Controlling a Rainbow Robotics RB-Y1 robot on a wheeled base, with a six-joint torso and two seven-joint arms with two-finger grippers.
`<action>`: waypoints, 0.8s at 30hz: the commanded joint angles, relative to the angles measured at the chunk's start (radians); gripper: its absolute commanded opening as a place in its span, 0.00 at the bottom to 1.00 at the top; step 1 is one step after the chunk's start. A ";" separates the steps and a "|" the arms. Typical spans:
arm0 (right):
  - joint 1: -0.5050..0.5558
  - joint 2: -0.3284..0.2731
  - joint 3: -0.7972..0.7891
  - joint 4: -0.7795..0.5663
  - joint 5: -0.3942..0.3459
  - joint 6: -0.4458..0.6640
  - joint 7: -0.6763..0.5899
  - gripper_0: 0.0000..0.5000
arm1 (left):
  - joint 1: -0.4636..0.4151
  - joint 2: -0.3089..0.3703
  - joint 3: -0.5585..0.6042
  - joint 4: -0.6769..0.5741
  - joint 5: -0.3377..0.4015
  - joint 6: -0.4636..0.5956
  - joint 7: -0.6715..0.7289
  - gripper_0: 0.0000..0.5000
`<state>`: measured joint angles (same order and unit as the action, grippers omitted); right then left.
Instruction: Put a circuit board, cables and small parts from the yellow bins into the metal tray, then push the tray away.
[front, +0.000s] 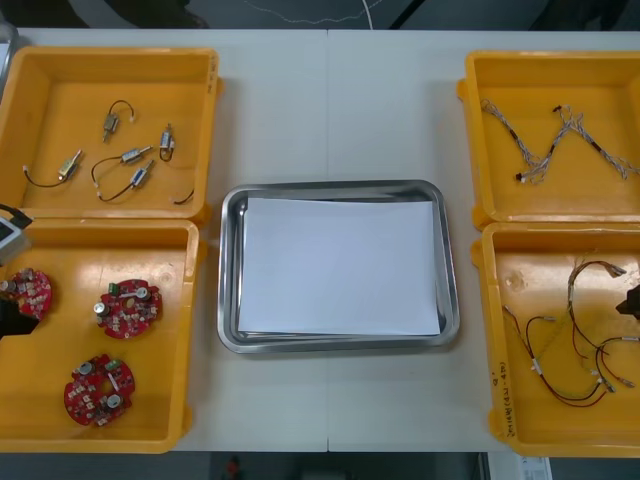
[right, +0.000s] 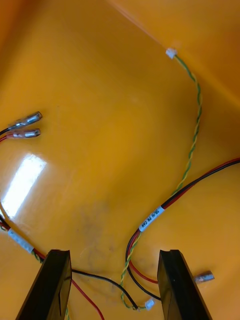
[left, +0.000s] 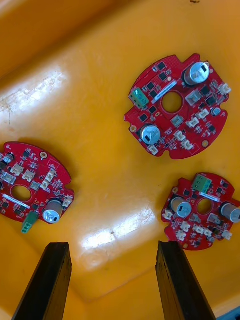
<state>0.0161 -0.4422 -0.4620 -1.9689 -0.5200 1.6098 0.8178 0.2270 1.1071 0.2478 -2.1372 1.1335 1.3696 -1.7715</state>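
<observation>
**Tray bare of parts, both jaws open over their bins**

The metal tray (front: 229, 270) sits on the bench (front: 330, 110) with nothing but a white sheet (front: 340, 265) inside. No board, cable or part has reached it, so every pick and the final push are left to do.

Left of the tray, the nearer yellow bin (front: 50, 400) holds three round red circuit boards (front: 128, 307). The left jaws hang over them, standing wide apart and holding nothing.

Right of the tray, the nearer bin (front: 540, 270) holds the red, black and yellow cables (front: 575, 340). The right jaws are low over that tangle, spread wide and empty, with a twisted yellow strand (right: 192, 145) and red and black leads (right: 200, 182) running between them.

In the farther bins lie the small metal parts (front: 135, 155) left of the tray and the blue and white cable (front: 560, 145) right of it. By the look of it, the first grasps are close.
</observation>
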 joint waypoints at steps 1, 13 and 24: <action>-0.002 0.030 0.019 0.025 0.011 -0.033 -0.042 1.00 | 0.063 0.057 -0.001 0.020 0.022 -0.072 -0.190 1.00; -0.001 0.046 0.032 0.094 0.012 -0.070 -0.051 1.00 | 0.069 0.103 -0.085 0.125 0.055 -0.224 -0.379 1.00; 0.001 0.046 0.042 0.151 0.025 -0.107 -0.065 1.00 | 0.068 0.129 -0.117 0.183 0.068 -0.284 -0.422 1.00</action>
<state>0.0160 -0.4051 -0.4396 -1.8322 -0.5068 1.5253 0.7883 0.2712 1.1888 0.1397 -1.9715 1.1884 1.1018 -2.0647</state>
